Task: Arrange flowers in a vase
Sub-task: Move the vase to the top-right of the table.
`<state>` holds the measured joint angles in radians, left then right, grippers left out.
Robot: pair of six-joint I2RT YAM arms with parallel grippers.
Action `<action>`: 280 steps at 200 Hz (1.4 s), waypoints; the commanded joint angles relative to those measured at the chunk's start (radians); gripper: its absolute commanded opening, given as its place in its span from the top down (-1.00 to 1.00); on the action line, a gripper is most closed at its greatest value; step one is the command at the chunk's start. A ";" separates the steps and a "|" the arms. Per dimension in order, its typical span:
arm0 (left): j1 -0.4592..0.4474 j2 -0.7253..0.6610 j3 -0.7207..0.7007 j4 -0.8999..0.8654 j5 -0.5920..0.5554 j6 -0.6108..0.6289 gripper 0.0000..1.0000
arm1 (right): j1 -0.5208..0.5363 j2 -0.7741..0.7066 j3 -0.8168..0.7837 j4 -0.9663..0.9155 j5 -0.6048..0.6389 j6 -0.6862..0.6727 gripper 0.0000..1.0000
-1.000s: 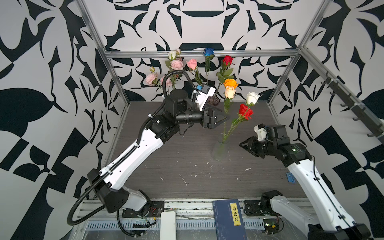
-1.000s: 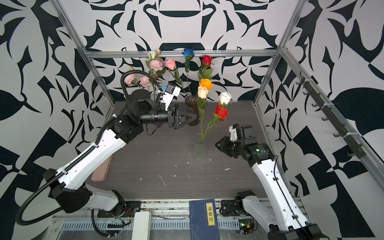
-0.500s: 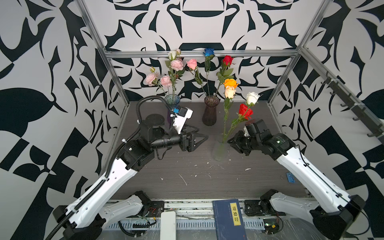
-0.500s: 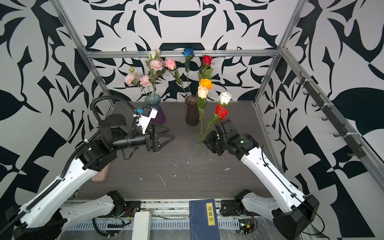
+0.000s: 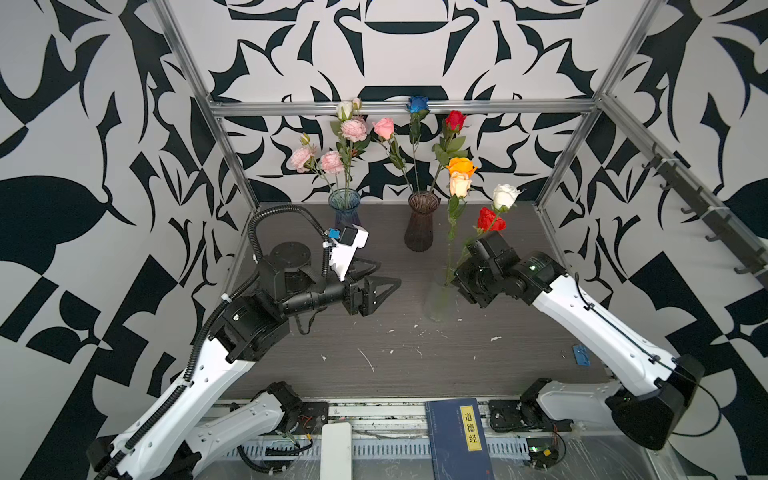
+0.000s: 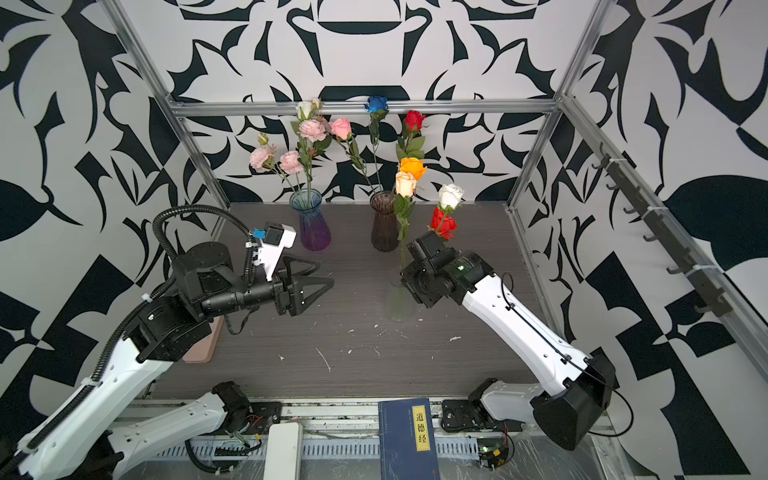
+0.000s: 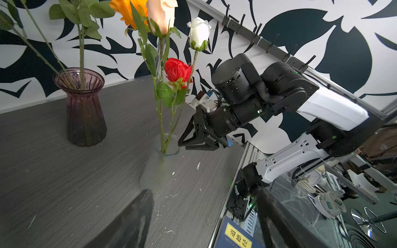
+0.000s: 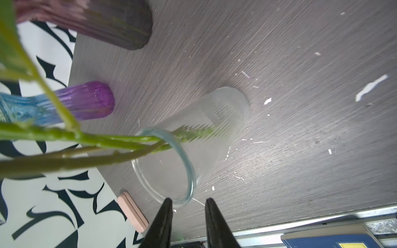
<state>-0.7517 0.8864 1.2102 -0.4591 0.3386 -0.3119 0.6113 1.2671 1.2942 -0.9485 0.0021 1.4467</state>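
Flowers [image 5: 490,219] in the clear vase [image 5: 440,303] seem light and whippy, best pinched just above its rim; right gripper [image 8: 189,200] slightly parted there, empty; left gripper [image 6: 326,273] spread wide nearby.

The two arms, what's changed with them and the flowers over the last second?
The left gripper drew back from the brown vase toward the front left, open and empty. The right gripper moved in to the rim of the clear vase, jaws slightly apart, holding nothing. Nothing was gripped or released. The flowers, the blue vase and the other two vases stayed put.
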 commanded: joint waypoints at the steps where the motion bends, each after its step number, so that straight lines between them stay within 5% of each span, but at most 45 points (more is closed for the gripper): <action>1: 0.004 -0.036 -0.012 -0.050 -0.029 0.024 -0.59 | 0.007 0.004 0.044 -0.058 0.072 0.043 0.39; 182: 0.005 -0.303 -0.070 -0.429 -0.269 -0.142 -0.48 | 0.032 0.096 -0.007 0.002 0.065 0.033 0.48; 280: 0.004 -0.360 -0.125 -0.432 -0.295 -0.135 -0.45 | 0.026 0.104 0.013 -0.024 0.079 -0.002 0.98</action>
<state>-0.7517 0.5442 1.1023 -0.8577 0.0586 -0.4416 0.6376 1.3602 1.2991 -0.9524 0.0628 1.4624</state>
